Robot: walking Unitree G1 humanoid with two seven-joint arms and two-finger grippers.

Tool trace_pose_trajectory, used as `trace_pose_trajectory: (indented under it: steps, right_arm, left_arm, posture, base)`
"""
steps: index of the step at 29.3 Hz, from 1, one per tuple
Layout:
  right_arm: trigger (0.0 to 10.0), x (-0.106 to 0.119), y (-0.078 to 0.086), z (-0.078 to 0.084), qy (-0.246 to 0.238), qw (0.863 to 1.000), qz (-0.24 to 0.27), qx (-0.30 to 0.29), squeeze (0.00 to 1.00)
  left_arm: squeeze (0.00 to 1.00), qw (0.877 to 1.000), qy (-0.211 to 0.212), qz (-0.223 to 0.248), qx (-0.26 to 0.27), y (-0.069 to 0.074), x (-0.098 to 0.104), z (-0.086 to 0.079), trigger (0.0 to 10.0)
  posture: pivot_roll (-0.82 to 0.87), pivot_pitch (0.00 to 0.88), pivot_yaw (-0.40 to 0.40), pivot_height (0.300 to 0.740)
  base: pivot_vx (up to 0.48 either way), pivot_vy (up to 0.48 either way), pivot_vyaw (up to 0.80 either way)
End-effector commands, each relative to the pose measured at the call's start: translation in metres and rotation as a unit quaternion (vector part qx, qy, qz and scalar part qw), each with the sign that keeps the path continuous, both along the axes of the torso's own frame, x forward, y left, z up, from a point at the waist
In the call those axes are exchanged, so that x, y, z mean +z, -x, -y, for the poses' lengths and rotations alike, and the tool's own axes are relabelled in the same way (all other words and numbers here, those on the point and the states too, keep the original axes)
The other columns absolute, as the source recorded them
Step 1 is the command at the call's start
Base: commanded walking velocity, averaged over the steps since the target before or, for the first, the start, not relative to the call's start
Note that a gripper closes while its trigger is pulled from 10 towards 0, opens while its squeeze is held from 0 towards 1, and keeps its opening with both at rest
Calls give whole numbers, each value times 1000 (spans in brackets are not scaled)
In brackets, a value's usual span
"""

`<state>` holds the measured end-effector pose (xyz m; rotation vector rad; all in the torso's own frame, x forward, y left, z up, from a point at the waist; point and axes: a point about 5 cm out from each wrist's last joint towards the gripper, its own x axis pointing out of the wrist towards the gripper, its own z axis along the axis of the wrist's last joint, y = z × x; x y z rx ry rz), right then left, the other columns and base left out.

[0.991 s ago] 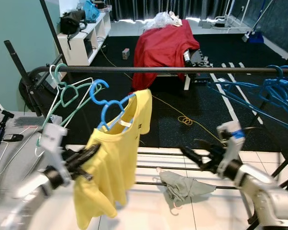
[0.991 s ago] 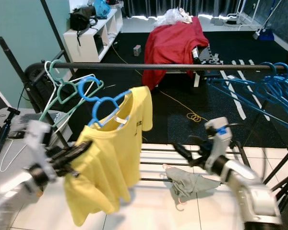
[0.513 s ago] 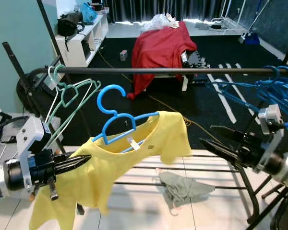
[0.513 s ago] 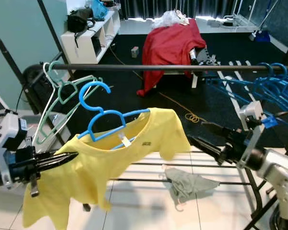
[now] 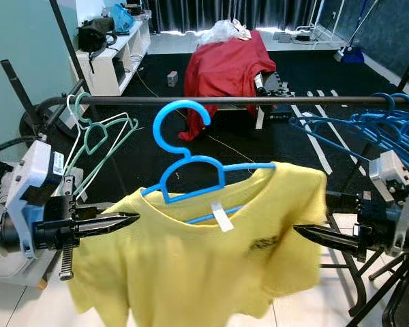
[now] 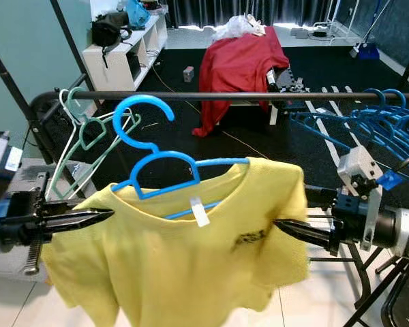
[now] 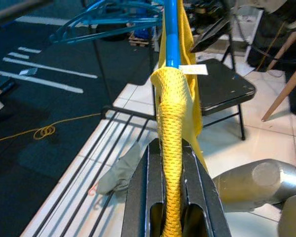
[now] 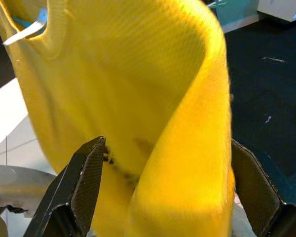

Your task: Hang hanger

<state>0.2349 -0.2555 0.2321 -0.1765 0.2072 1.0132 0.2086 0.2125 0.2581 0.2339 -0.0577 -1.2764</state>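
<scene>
A blue hanger (image 5: 191, 167) carries a yellow T-shirt (image 5: 198, 272). Its hook (image 5: 180, 119) is at the height of the dark rail (image 5: 259, 100), in front of it; I cannot tell whether it rests on the rail. My left gripper (image 5: 131, 219) is shut on the shirt-covered left arm of the hanger, and the left wrist view has yellow fabric (image 7: 171, 123) pinched between the fingers (image 7: 148, 197). My right gripper (image 5: 301, 231) is at the shirt's right side, open, its fingers (image 8: 84, 187) wide apart on either side of the cloth (image 8: 138, 98).
Green and white hangers (image 5: 95, 129) hang on the rail's left end and several blue hangers (image 5: 382, 126) on its right. Behind the rail a red cloth (image 5: 225, 68) drapes over a bench, with a white shelf (image 5: 112, 58) at the left. A grey garment (image 7: 121, 170) lies on the floor bars.
The hanger with the shirt has swung up and to the right, so its hook now reaches the rail's height. My right gripper has come in against the shirt's right side. The camera has shifted.
</scene>
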Motion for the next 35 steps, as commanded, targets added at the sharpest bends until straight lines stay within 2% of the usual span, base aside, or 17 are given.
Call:
trace_pose_trajectory:
  steps: [1,6,7,12,13,23,24,25,26,27,28,29,30,31,32,33,35]
  right_arm:
    - [10000,6,0,-4,14,1000,16,10,0]
    - [10000,9,-6,-2,15,999,35,-12,0]
    - [0,11,-9,0,16,999,45,-24,0]
    - [0,11,-9,1,13,998,49,-26,0]
    - [0,12,-5,4,8,998,49,-24,0]
    - [0,12,-3,8,6,998,48,-29,0]
    - [0,15,-5,11,3,997,59,-44,0]
    - [0,15,-5,11,3,997,59,-44,0]
    - [0,22,-12,18,-9,993,85,-83,0]
    - [0,22,-12,18,-9,993,85,-83,0]
    - [0,29,-19,26,-25,986,109,-126,0]
    - [0,29,-19,26,-25,986,109,-126,0]
    - [0,35,-25,36,-43,976,128,-173,0]
    - [0,38,-30,44,-56,967,140,-207,0]
    - [0,38,-30,44,-56,967,140,-207,0]
    - [0,39,-33,50,-68,959,143,-233,0]
    - [0,32,-35,53,-63,957,127,-252,0]
  left_arm:
    - [0,1000,-12,13,-8,3,10,-2,10000]
    - [0,1000,-14,19,-9,3,13,-2,10000]
    - [0,1000,-14,21,-11,3,15,-2,10000]
    - [0,1000,-16,25,-11,3,17,-3,10000]
    - [0,999,-21,29,9,0,19,-12,10000]
    - [0,998,-25,31,44,-2,21,-25,10000]
    - [0,997,-31,26,67,-3,18,-35,10000]
    - [0,997,-31,26,67,-3,18,-35,10000]
    - [0,995,-32,13,90,-2,13,-49,10000]
    - [0,995,-32,13,90,-2,13,-49,10000]
    - [0,994,-26,-1,102,2,9,-61,10000]
    - [0,994,-26,-1,102,2,9,-61,10000]
    - [0,995,-22,-14,97,8,6,-69,10000]
    - [0,996,-15,-22,86,14,5,-72,10000]
    - [0,996,-15,-22,86,14,5,-72,10000]
    - [0,997,-9,-27,72,19,5,-73,10000]
    - [0,998,33,-9,50,22,13,-70,10000]
  posture:
    - [-138,22,31,740]
    - [-139,23,36,740]
    - [-136,22,37,740]
    - [-136,22,37,740]
    - [-142,26,48,740]
    - [-141,26,49,740]
    - [-138,29,51,740]
    - [-138,29,51,740]
    - [-138,31,52,740]
    - [-138,31,52,740]
    - [-137,33,50,740]
    - [-137,33,50,740]
    - [-137,34,50,740]
    - [-138,34,51,740]
    - [-138,34,51,740]
    - [-138,34,51,740]
    - [-135,34,49,740]
  base:
    - [0,0,0]
    - [0,0,0]
    - [0,0,0]
    - [0,0,0]
    - [0,0,0]
    - [0,0,0]
    - [0,0,0]
    - [0,0,0]
    - [0,0,0]
    - [0,0,0]
    - [0,0,0]
    - [0,0,0]
    - [0,0,0]
    - [0,0,0]
    - [0,0,0]
    - [0,0,0]
    - [0,0,0]
